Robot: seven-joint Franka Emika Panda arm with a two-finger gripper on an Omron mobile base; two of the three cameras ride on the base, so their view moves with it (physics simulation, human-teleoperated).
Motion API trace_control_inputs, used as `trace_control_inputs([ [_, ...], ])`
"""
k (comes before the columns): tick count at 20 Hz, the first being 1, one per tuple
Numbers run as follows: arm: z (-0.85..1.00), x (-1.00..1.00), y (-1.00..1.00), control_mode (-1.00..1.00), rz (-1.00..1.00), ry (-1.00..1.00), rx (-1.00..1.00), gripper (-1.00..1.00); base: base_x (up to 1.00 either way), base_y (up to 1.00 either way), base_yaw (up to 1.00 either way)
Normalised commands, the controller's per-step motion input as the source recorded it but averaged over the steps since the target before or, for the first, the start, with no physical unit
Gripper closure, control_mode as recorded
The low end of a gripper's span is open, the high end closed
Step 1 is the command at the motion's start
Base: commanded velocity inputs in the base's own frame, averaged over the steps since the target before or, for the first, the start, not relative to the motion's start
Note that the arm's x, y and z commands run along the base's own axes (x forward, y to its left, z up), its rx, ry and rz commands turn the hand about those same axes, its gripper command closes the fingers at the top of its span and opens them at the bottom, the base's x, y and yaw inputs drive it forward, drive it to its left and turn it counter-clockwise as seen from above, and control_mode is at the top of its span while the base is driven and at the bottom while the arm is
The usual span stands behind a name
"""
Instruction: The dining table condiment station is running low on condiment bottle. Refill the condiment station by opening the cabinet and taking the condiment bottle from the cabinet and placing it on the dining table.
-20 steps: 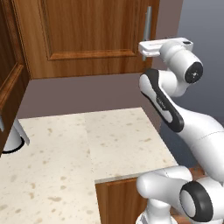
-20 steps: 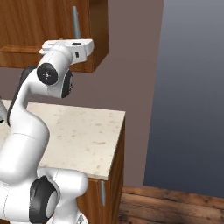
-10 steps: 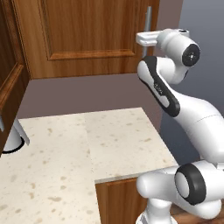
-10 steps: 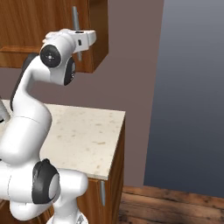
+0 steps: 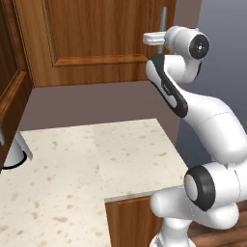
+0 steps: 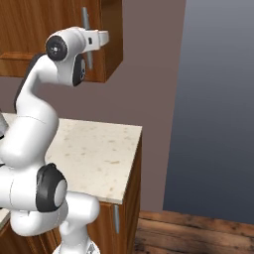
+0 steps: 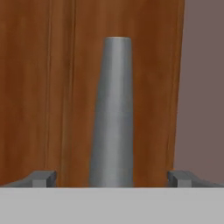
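The cabinet (image 5: 96,43) is a reddish-brown wall cabinet with its raised-panel door closed. Its vertical silver bar handle (image 5: 164,19) runs along the door's right edge. My gripper (image 5: 147,37) is raised to handle height and points at the door, seen from the other side as gripper (image 6: 104,35) in front of the handle (image 6: 85,20). In the hand view the handle (image 7: 112,113) stands centred between my two fingertips (image 7: 41,177), which are wide apart, one on each side, and the gripper (image 7: 111,178) is open. The condiment bottle is hidden and the dining table is out of view.
A speckled beige worktop (image 5: 96,164) lies below the cabinet, ending at a corner over a wooden base cupboard (image 6: 124,208). A pale object (image 5: 17,149) stands at its left edge. Another wooden door (image 5: 9,96) juts in on the left. Grey wall and wood floor (image 6: 188,233) lie right.
My hand has risen and swung closer to the cabinet door, drawing level with the handle. The jaws have stayed open. The cabinet door has not moved.
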Motion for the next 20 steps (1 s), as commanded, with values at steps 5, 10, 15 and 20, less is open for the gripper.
trace_control_inputs([
  [5,0.0,0.35,0.2,-1.0,-0.05,0.11,0.0,-1.0,0.0,0.0,0.0],
  [10,0.0,0.26,0.15,-1.0,-0.05,0.12,0.0,1.0,0.0,0.0,0.0],
  [15,0.0,0.28,0.12,-1.0,-0.04,0.07,0.0,1.0,0.0,0.0,0.0],
  [20,0.0,0.35,-0.12,-1.0,0.0,0.01,0.01,1.0,0.0,0.0,0.0],
])
